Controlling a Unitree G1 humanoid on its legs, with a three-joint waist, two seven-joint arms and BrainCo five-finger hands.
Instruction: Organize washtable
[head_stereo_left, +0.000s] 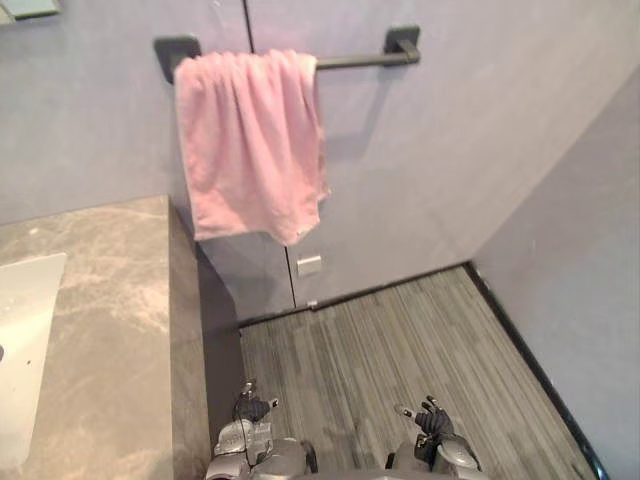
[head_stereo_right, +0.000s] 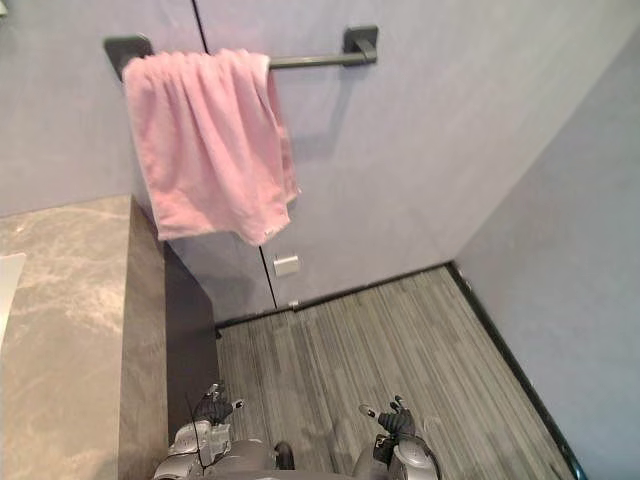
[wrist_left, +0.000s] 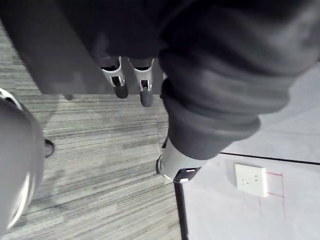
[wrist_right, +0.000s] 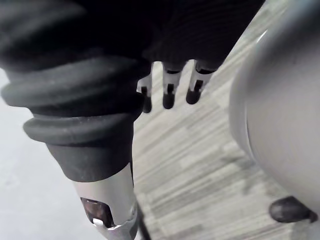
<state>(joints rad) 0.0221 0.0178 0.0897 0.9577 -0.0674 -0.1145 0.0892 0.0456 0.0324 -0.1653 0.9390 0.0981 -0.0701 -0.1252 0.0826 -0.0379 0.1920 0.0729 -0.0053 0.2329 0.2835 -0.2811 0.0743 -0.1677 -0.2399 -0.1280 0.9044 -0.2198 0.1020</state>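
Pink towel (head_stereo_left: 250, 140) at 11 o'clock, draped over wall rail (head_stereo_left: 360, 62), bunched toward rail's left end, hem uneven. Marble worktop (head_stereo_left: 110, 300) at 8 o'clock, basin (head_stereo_left: 25, 340) at its 9 o'clock edge; visible part carries nothing loose. Left hand (head_stereo_left: 252, 408) at 7 o'clock and right hand (head_stereo_left: 432, 418) at 5 o'clock hang low over floor (head_stereo_left: 400, 350), fingers relaxed, holding nothing. Judged: task near done; maybe towel wants spreading.

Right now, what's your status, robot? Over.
Left hand, right hand open, low, empty. Pink towel draped on wall rail. Washtable to the left, untouched. No obstacle seen.
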